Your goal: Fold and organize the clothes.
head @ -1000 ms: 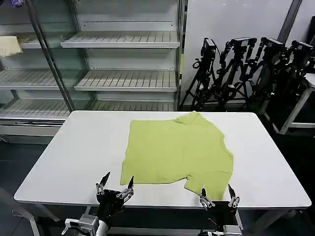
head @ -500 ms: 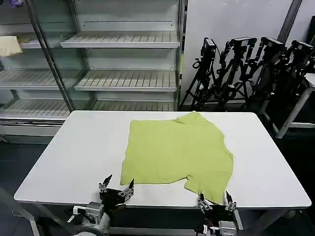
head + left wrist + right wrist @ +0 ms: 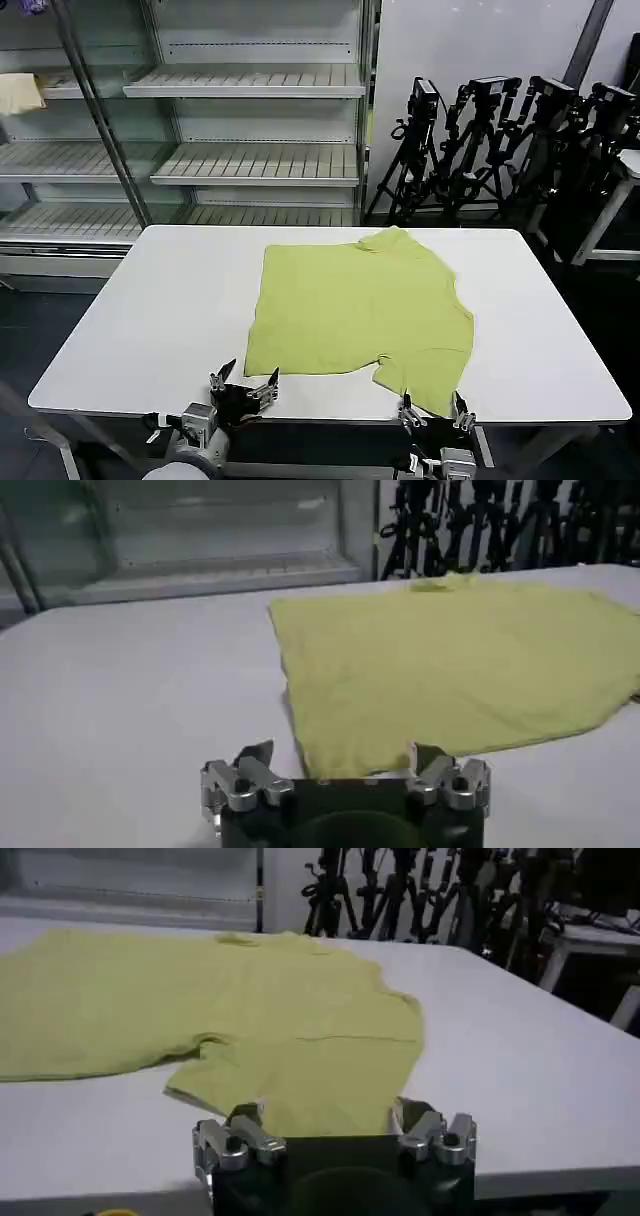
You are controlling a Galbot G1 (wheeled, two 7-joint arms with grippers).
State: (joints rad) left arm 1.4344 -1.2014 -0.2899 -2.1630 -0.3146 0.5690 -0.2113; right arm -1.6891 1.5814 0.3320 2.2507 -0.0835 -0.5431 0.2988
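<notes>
The clothes are one lime yellow-green T-shirt (image 3: 355,310) lying flat on the white table (image 3: 150,320), its body unfolded, one sleeve reaching toward the near right edge. My left gripper (image 3: 245,381) stands open at the table's front edge, just before the shirt's near left corner (image 3: 330,755). At the front edge too, my right gripper (image 3: 432,409) is open, its jaws either side of the sleeve's near hem (image 3: 320,1108). Both wrist views show the T-shirt (image 3: 460,660) (image 3: 250,998) spread out ahead of the open left gripper (image 3: 342,757) and right gripper (image 3: 325,1116).
Behind the table stands a glass-fronted shelf unit (image 3: 250,110) with a pale cream cloth (image 3: 20,92) on an upper left shelf. Black tripods (image 3: 500,130) crowd the back right. Bare table lies left and right of the shirt.
Both grippers have sunk lower at the front edge and drawn slightly closer to the shirt's near hem. The shirt has not moved.
</notes>
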